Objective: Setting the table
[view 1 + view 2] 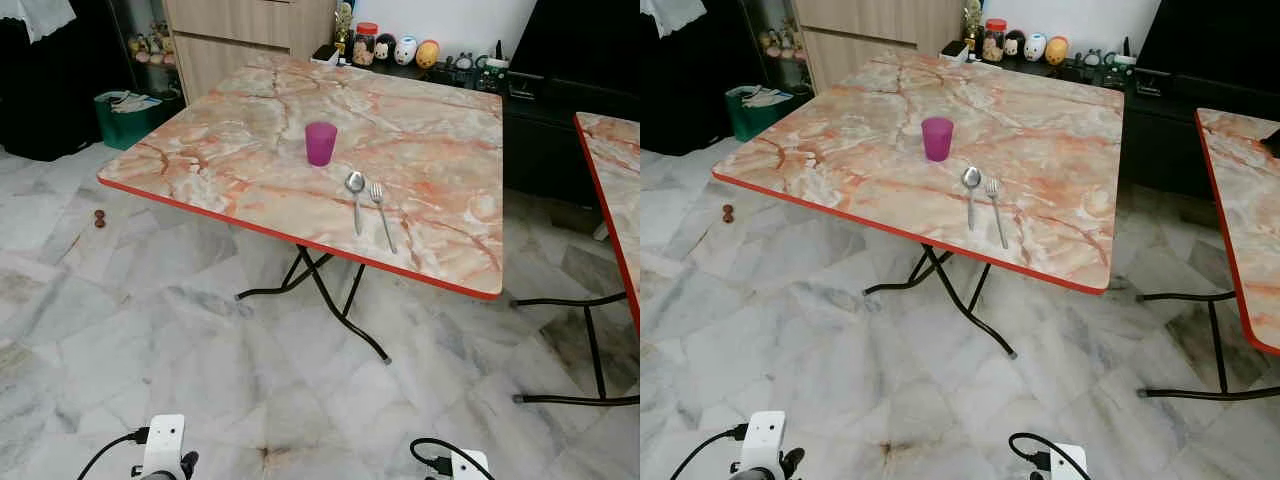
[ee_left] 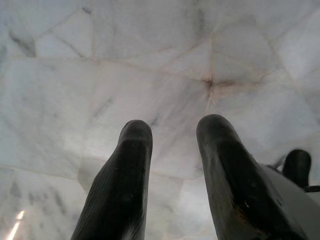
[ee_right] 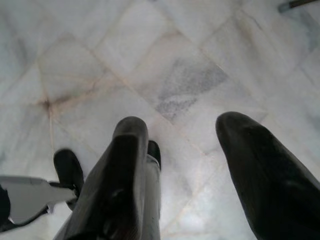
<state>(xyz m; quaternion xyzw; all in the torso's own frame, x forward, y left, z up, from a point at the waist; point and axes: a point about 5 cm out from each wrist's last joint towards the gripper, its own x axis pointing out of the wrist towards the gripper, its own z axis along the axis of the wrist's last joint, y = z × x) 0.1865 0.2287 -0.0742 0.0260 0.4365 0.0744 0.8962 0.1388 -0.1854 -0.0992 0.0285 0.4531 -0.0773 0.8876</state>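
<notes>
Both grippers, left [image 2: 172,145] and right [image 3: 187,145], hang low over marble floor [image 1: 150,330], fingers parted, empty; spoon [image 1: 355,190], fork [image 1: 380,205], purple cup [image 1: 321,143] on table [image 1: 220,170]; I'd approach squarely before reaching.

One purple cup [image 1: 321,142], one spoon [image 1: 355,197] and one fork [image 1: 381,212] on the table [image 1: 220,150]. Two tables total, counting the second table [image 1: 612,170] at the right edge.
</notes>
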